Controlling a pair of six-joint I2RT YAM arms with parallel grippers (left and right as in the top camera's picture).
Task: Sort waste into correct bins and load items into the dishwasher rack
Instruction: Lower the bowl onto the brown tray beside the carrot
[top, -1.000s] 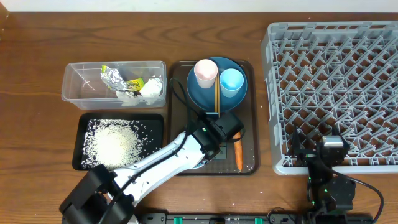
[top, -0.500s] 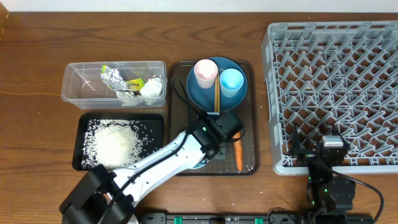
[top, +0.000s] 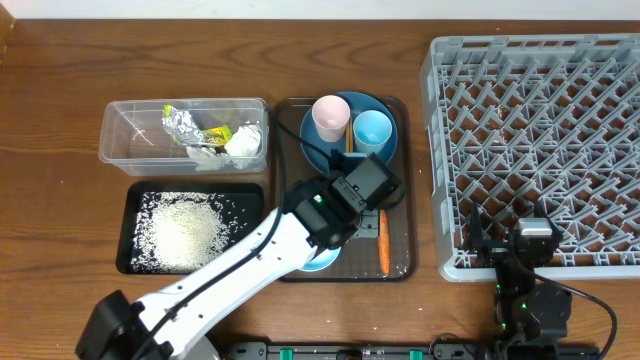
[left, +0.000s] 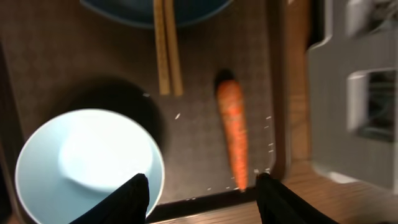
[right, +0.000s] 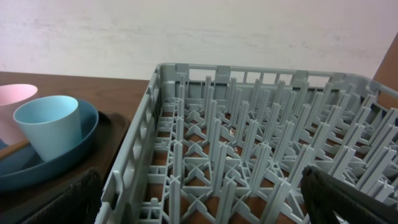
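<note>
Bowl (left: 87, 165) on tray (top: 409, 200), left of centre. Left gripper (left: 205, 199) over tray, fingers parted, empty. Carrot (left: 233, 134) flat on tray, just right of centre, long axis near-to-far, across closing line. Right gripper (right: 208, 199) wide open, empty, by rack (right: 186, 68). Judgement: left arm nearer.
</note>
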